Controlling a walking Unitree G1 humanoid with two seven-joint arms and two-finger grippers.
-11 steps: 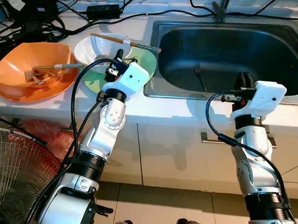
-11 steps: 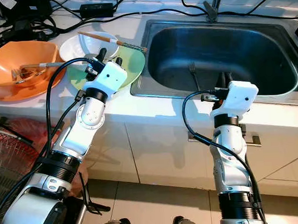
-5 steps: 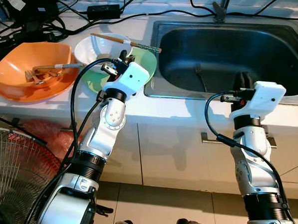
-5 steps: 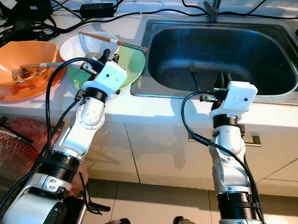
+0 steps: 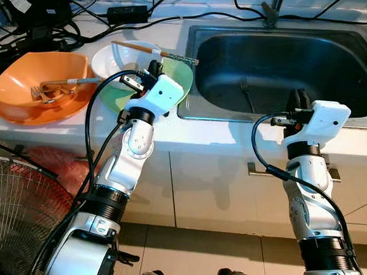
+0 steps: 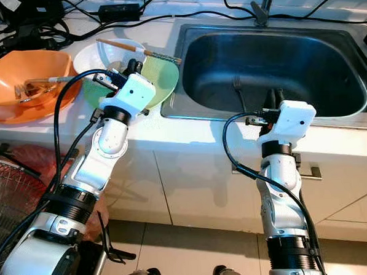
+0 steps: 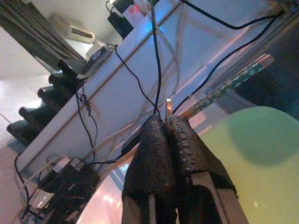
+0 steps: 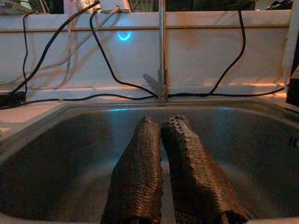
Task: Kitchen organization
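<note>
A green plate (image 5: pixel 180 76) lies on the white counter beside the sink (image 5: pixel 194 112), partly under a white bowl (image 5: pixel 121 57). A chopstick (image 5: pixel 154 51) rests across that bowl. To the left sits an orange bowl (image 5: pixel 20 78) holding a fork and scraps. My left gripper (image 5: pixel 154 66) hovers over the green plate (image 7: pixel 252 154), shut and empty, its tips close to the chopstick (image 7: pixel 233 81). My right gripper (image 5: pixel 299 96) is shut with nothing in it at the sink's front edge, pointing into the basin (image 8: pixel 70 140). A fork (image 5: pixel 245 91) lies on the sink floor.
Black cables and a power adapter (image 5: pixel 128 14) run along the back of the counter. The faucet (image 8: pixel 161 46) rises behind the sink. A wire fan guard (image 5: pixel 21 214) and a red bag (image 5: pixel 62 165) stand low on the left, and a cabinet handle (image 5: pixel 253 169) sits under the counter.
My left gripper has barely moved. The right arm has hardly moved.
</note>
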